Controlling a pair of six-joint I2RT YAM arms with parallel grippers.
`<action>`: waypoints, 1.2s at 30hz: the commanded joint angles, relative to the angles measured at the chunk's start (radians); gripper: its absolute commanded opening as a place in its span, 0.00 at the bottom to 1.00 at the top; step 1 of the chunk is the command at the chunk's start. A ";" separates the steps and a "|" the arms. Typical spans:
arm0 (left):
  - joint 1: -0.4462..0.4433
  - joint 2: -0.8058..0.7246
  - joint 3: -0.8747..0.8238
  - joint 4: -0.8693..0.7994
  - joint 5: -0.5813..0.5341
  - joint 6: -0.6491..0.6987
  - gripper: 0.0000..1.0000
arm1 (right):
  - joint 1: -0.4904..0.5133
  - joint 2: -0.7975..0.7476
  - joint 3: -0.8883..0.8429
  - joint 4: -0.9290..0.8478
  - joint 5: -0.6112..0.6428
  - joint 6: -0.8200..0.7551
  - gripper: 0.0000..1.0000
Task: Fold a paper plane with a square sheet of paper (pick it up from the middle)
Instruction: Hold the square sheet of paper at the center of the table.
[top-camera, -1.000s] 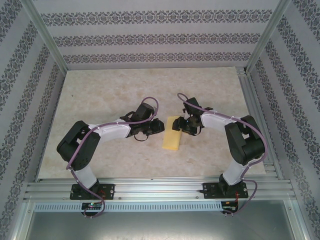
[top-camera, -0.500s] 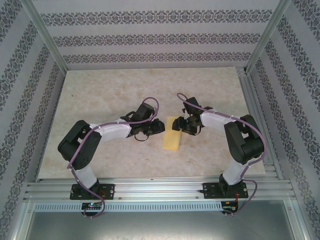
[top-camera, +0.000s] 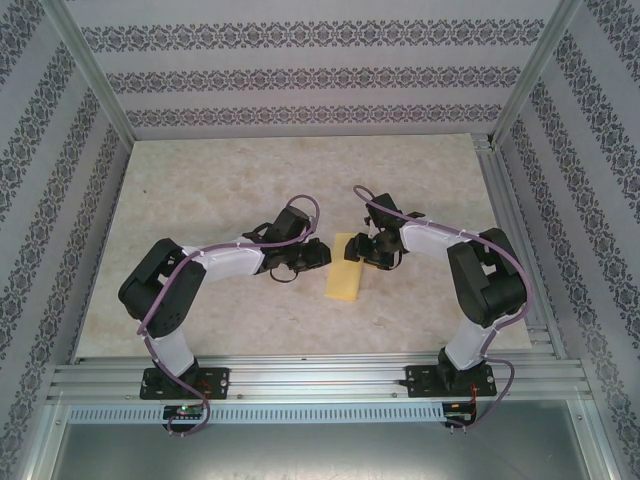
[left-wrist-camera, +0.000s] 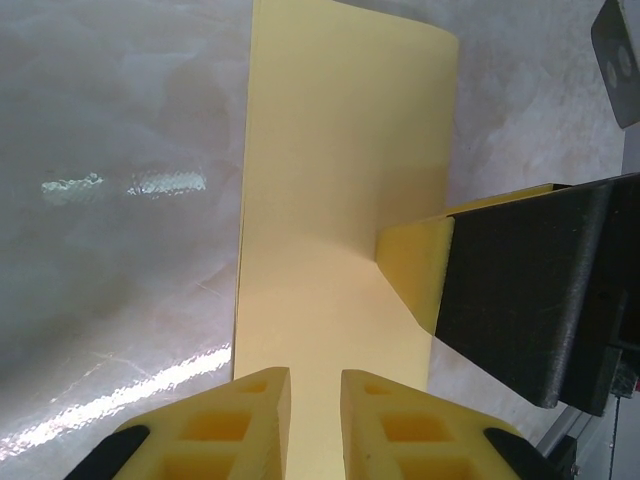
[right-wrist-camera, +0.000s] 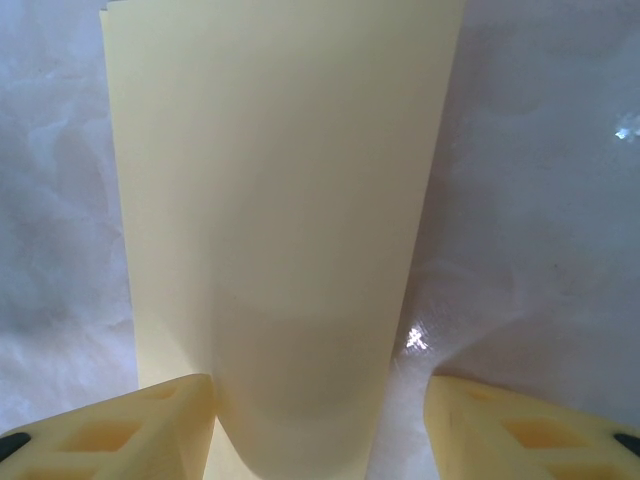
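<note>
Midway through the first fold: right gripper (right-wrist-camera: 318, 420) spread wide over the halved paper (top-camera: 345, 272), left gripper (left-wrist-camera: 315, 420) nearly closed, empty; creasing is probably next.

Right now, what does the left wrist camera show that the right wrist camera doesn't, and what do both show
Left wrist alone: the right gripper's yellow-padded finger pressing on the paper from the right, and the left gripper with fingers nearly closed. Right wrist alone: the right gripper spread wide, straddling the paper. Both: the folded square sheet of paper lying on the marbled table.
</note>
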 joint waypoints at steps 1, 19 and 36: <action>-0.016 0.005 0.020 0.027 0.009 -0.001 0.22 | 0.018 0.037 0.009 0.005 0.021 -0.007 0.59; -0.015 -0.014 0.022 0.012 -0.004 -0.003 0.22 | 0.021 0.021 -0.008 -0.004 0.056 0.006 0.58; -0.016 -0.007 0.032 0.024 0.001 -0.016 0.22 | 0.021 0.018 -0.008 -0.017 0.067 0.009 0.58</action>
